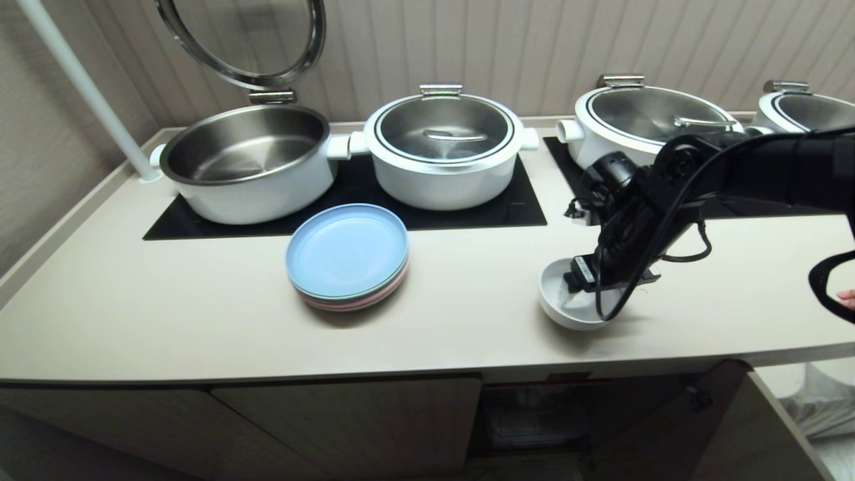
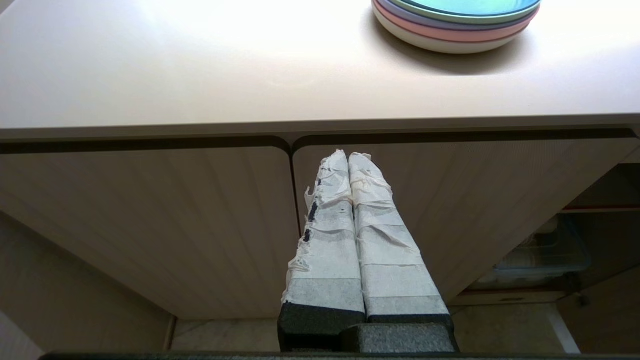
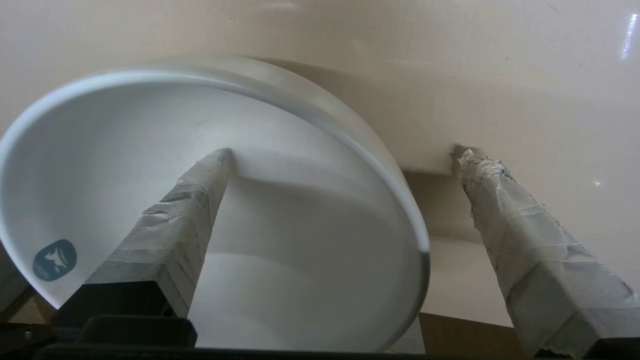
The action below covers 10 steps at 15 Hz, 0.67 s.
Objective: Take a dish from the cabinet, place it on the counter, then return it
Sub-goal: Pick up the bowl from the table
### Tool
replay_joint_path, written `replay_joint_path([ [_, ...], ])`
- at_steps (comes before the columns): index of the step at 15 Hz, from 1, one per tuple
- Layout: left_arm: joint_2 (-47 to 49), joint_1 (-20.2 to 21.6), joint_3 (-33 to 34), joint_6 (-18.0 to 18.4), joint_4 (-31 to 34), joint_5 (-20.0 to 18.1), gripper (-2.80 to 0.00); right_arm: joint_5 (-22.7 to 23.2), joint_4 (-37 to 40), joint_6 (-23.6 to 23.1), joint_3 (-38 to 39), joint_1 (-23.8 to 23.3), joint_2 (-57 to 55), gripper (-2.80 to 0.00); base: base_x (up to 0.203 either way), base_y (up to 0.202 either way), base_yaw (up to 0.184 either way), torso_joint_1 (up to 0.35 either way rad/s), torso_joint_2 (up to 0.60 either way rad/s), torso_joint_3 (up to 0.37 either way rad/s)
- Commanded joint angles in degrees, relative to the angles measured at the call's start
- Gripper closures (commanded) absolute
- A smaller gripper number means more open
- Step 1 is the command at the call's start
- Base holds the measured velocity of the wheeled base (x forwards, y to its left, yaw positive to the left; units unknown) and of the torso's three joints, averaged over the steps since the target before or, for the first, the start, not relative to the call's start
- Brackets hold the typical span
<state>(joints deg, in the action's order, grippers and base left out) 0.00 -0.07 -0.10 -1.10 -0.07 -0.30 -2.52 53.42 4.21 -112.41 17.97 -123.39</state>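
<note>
Dish (image 1: 558,304) sits on counter (image 1: 467,294) near front edge. Right gripper (image 3: 340,155) spread wide, straddling rim, one finger inside. Glazed ceramic likely slippery, brittle: you pinch wall gently.

I see the bowl (image 1: 564,304) on the surface (image 1: 167,314) near its front edge, right of the stacked plates (image 1: 347,257); pots (image 1: 444,150) stand behind, the cabinet (image 1: 528,417) below.

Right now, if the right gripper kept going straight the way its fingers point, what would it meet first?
The right gripper straddles the dish wall; one finger would meet the dish's inside, the other probably the counter.
</note>
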Motion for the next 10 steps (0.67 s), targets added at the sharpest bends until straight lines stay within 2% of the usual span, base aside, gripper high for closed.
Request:
replay_joint_path([
  [1,0.0,0.02,0.01,-0.05,-0.01,0.04,0.0,-0.03,0.31,0.0,0.0,0.04,0.08,0.0,0.0,0.0,0.0,0.0,0.0,0.0],
  [4,0.0,0.07,0.01,-0.05,-0.01,-0.05,0.0,-1.42,-0.23,0.09,0.0,0.05,-0.71,0.0,0.0,0.0,0.0,0.0,0.0,0.0],
  [10,0.0,-0.01,0.01,-0.05,-0.02,-0.04,0.0,-1.43,-2.53,0.27,0.0,-0.22,-0.79,0.0,0.0,0.0,0.0,0.0,0.0,0.0],
])
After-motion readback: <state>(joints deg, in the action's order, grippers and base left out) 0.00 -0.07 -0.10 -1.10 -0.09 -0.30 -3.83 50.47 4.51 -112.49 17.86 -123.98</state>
